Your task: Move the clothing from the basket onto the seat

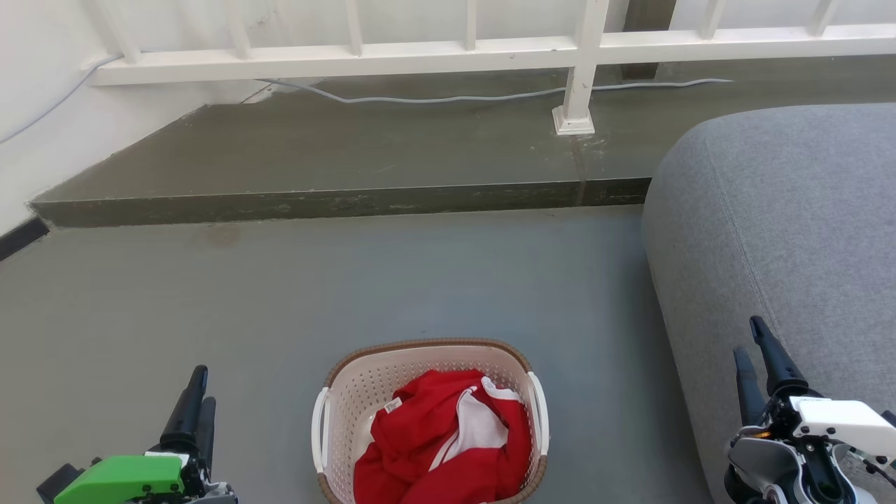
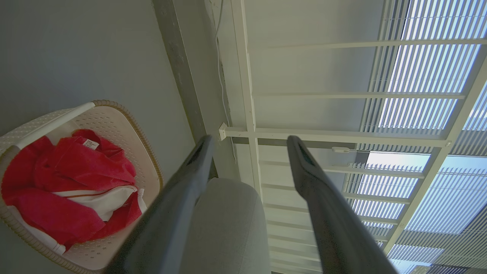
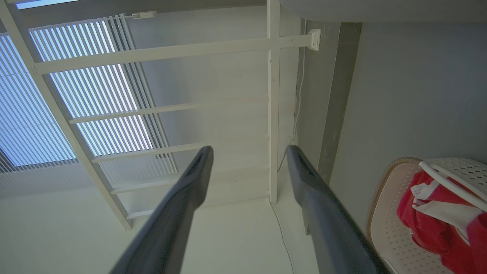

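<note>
Red clothing [image 1: 441,441] with white panels and a small tag lies bunched in the cream basket [image 1: 364,381] on the floor at the bottom centre. The grey seat [image 1: 791,217] fills the right side. My left gripper [image 1: 197,383] hangs at the lower left, well left of the basket, open and empty. My right gripper [image 1: 750,337] is at the lower right in front of the seat, open and empty. The left wrist view shows the clothing [image 2: 72,179] in the basket [image 2: 125,125], with a piece of the seat [image 2: 228,224] between the fingers. In the right wrist view the clothing [image 3: 437,224] and basket [image 3: 388,217] sit at the lower right.
A raised concrete step [image 1: 336,199] runs across behind the grey floor [image 1: 420,280]. A white railing [image 1: 581,70] with a post stands on it, and a grey cable [image 1: 455,96] lies along its base. A white wall [image 1: 28,105] closes the left.
</note>
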Available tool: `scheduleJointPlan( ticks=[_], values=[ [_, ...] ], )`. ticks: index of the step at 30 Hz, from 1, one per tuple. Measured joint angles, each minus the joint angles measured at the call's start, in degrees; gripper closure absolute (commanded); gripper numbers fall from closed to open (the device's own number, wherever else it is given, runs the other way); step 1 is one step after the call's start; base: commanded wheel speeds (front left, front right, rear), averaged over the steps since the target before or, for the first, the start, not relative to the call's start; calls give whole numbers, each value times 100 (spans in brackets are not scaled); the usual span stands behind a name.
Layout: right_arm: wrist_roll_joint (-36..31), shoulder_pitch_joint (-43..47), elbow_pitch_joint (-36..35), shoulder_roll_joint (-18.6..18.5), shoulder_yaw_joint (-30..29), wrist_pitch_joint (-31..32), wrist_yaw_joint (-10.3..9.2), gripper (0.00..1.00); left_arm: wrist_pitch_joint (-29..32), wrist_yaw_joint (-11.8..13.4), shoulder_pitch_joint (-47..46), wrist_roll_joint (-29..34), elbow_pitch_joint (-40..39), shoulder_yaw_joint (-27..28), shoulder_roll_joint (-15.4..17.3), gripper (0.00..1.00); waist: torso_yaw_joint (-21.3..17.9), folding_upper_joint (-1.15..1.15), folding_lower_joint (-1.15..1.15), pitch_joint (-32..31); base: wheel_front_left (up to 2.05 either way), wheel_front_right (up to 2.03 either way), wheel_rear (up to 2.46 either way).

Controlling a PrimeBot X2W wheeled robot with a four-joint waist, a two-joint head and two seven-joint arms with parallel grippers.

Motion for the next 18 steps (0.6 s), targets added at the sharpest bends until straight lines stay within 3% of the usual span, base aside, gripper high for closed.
scheduleJointPlan(
  ticks=[18],
  values=[
    [-772, -1, -179, -14, 221, -328, -4, 0, -314, 1, 6, 756, -333, -168, 3, 0, -13, 0, 0, -1, 0, 0, 0]
  ],
)
